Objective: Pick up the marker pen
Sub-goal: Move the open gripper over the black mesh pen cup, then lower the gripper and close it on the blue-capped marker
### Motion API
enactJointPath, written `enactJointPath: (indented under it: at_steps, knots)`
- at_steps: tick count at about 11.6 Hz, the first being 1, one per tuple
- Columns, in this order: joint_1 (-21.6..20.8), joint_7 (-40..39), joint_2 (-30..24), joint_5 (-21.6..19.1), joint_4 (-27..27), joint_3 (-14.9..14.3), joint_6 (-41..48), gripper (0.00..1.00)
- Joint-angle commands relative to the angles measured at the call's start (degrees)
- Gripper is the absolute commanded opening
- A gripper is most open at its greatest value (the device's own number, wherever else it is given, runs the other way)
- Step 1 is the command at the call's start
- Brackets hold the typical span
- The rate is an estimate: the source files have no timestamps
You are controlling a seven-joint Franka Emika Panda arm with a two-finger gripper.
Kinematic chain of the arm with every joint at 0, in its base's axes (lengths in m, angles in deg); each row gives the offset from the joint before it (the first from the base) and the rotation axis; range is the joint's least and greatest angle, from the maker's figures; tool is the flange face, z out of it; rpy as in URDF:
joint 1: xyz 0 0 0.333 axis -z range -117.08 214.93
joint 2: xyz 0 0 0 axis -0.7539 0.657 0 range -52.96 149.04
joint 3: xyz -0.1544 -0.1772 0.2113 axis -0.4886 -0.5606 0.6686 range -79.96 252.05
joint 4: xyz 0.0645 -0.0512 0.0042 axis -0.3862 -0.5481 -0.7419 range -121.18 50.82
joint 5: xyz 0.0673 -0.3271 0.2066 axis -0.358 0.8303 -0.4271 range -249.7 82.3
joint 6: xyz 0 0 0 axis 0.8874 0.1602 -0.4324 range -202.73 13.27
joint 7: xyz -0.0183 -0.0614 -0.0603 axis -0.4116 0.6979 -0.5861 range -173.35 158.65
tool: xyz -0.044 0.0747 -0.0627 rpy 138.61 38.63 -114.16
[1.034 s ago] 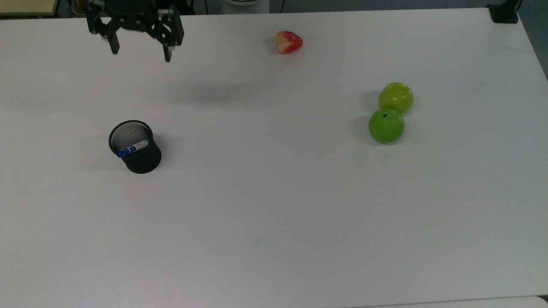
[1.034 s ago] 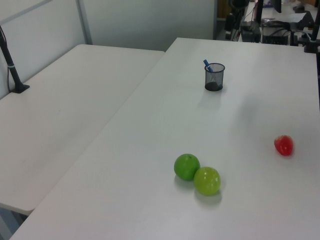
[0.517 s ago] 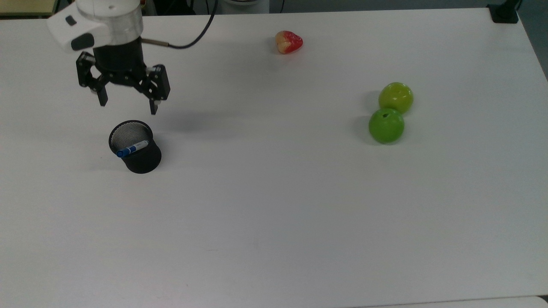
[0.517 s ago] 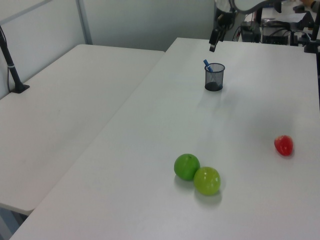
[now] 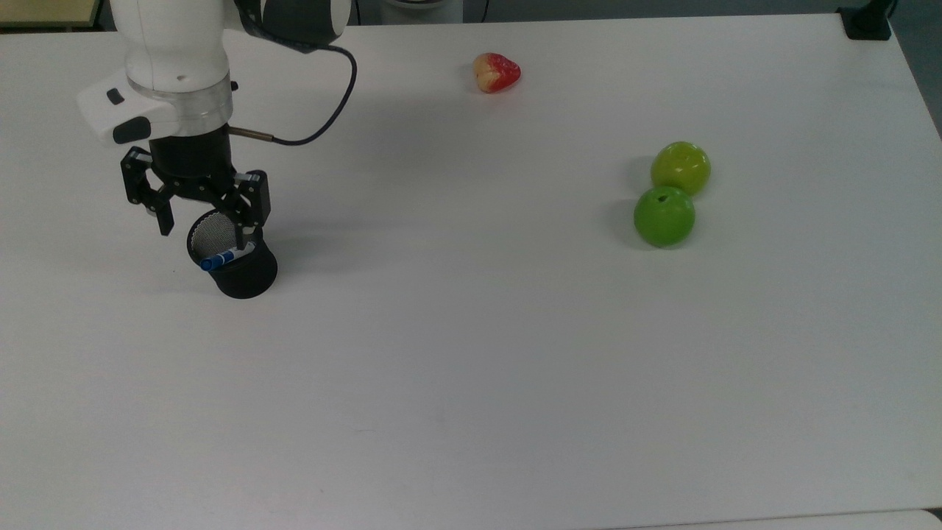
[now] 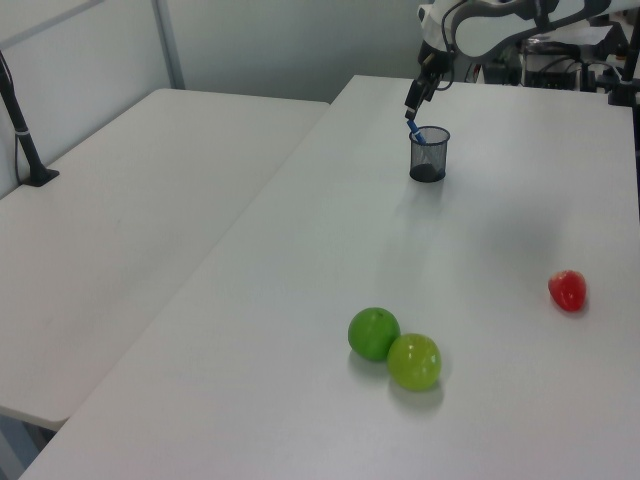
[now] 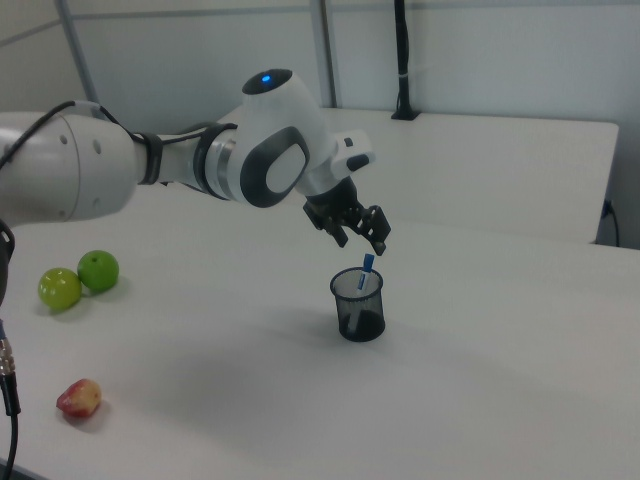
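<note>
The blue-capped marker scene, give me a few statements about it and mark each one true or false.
1. The slim white marker pen with the blue cap stands inside the black mesh cup. True.
2. The black two-finger claw is shut on the marker pen. False: its fingers are spread open above the cup and hold nothing.
3. The two green round fruits sit touching each other. True.
4. The red and yellow fruit lies inside the mesh cup. False: it lies alone on the white table, far from the cup.
5. In the right view, the marker's blue cap pokes above the cup's rim. True.
</note>
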Motion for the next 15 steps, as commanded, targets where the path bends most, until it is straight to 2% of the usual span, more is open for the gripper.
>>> enactJointPath:
  at_steps: [1, 2, 4, 9, 13, 15]
  knots:
    - [-0.1, -0.68, 1.87, -0.63, -0.59, -0.29, -4.29, 0.71]
    - [-0.1, -0.77, 2.14, -0.54, -0.59, -0.29, -4.64, 0.61]
    - [-0.19, -0.77, 2.23, -0.37, -0.77, -0.29, -4.73, 0.51]
    - [-0.1, -0.95, 2.23, -0.19, -1.21, -0.29, -4.74, 0.41]
    - [-0.1, -1.21, 2.23, -0.19, -1.21, -0.29, -4.74, 0.38]
    - [-0.02, -1.3, 2.23, -0.19, -1.21, -0.29, -4.74, 0.25]
